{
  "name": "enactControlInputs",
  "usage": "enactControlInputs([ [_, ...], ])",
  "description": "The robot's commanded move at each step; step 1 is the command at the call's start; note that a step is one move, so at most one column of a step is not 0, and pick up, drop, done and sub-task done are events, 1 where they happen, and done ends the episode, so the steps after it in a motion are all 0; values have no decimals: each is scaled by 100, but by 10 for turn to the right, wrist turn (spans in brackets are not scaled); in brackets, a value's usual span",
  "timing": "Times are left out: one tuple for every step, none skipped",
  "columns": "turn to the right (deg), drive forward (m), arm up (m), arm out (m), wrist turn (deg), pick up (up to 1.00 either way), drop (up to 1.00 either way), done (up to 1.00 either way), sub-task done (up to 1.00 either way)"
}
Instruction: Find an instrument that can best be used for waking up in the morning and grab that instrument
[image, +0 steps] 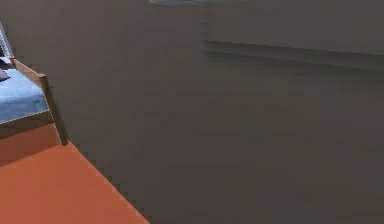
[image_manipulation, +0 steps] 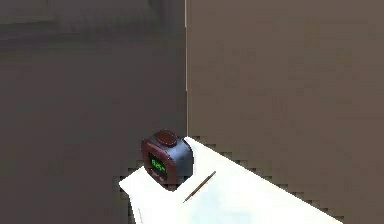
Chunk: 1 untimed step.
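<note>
Alarm clock (image_manipulation: 166, 160) stands on white worktop (image_manipulation: 262, 196) near its corner, thin stick (image_manipulation: 198, 187) just beside; lies left of middle in arm side view. Hand's state: cannot tell.

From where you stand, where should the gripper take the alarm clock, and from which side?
Probably across the body of the alarm clock, coming down from above: it stands upright on the white table near its corner with its top free. A thin stick lies on its right in the arm side view, so avoid that side.
</note>
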Motion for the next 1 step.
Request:
enactControlInputs([
  [0, 0, 50, 0, 0, 0, 0, 0, 0],
])
